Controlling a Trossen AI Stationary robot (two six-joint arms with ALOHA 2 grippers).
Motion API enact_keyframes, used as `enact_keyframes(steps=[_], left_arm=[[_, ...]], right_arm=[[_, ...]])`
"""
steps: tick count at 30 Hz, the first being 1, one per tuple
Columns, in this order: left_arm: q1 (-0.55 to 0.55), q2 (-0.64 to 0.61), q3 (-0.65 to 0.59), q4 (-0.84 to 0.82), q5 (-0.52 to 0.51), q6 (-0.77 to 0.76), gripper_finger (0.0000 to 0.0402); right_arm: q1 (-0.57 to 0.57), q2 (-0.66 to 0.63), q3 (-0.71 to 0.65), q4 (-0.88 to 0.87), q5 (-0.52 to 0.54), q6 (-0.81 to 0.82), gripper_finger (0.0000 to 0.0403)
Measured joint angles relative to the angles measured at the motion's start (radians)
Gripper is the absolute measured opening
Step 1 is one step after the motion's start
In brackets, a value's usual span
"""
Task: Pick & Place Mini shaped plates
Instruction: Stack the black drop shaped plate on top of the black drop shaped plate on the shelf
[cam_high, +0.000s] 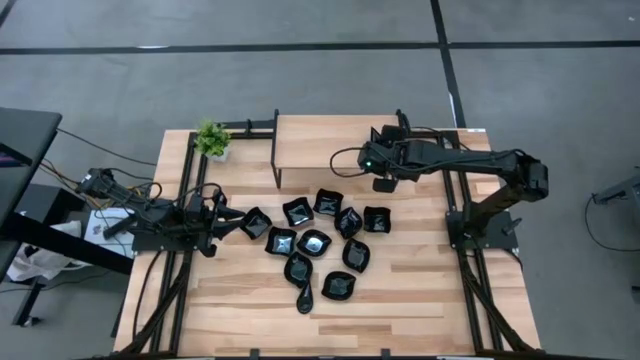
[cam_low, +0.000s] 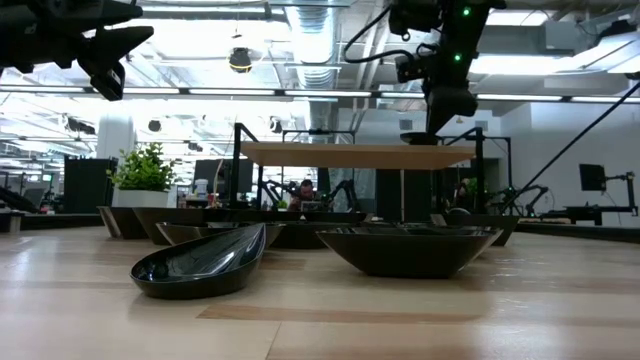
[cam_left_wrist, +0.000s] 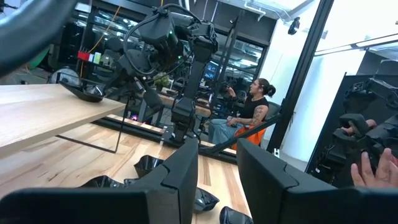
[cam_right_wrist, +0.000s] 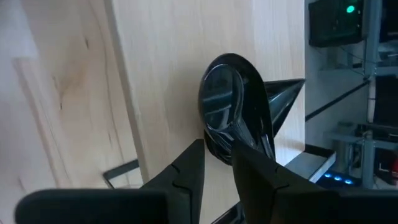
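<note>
Grey floor (cam_high: 300, 70) with dark seams; bright ceiling lights (cam_low: 330, 30) overhead.

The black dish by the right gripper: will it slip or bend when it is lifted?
The black dish looks glossy and smooth, so it may slip between the right gripper's fingers, which have not yet closed on it. It keeps a firm curved shape, so it is probably stiff, not floppy. It looks thin-walled, so likely light.

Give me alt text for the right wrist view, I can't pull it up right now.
The right gripper reaches for the rim of a glossy black mini plate with its two dark fingers part open, over the pale wooden shelf. Past the shelf's edge are black frame rails, and a dark unit with a green light.
</note>
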Motion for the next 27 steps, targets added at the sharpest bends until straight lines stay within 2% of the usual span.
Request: enact_keyframes(steps=[7,13,17,22,24,27], left_arm=[[0.000,0.000,0.000,0.000,0.000,0.000,0.0112],[0.000,0.000,0.000,0.000,0.000,0.000,0.0112],[0.000,0.000,0.000,0.000,0.000,0.000,0.0112],[0.000,0.000,0.000,0.000,0.000,0.000,0.0112],[0.000,0.000,0.000,0.000,0.000,0.000,0.0112],[0.000,0.000,0.000,0.000,0.000,0.000,0.0112]], right_arm=[[0.077,0.000,0.000,0.074,0.089,-0.033,0.0076],[0.115,0.000,0.001,0.272,0.151,-0.174,0.0075],[0.055,0.000,0.042,0.387,0.151,-0.313,0.0065],[-0.060,0.000,0.059,0.635,0.141,-0.481,0.0021],[-0.108,0.000,0.059,0.720,0.092,-0.522,0.0006],[-0.175,0.028,0.061,0.815,0.017,-0.518,0.0005]])
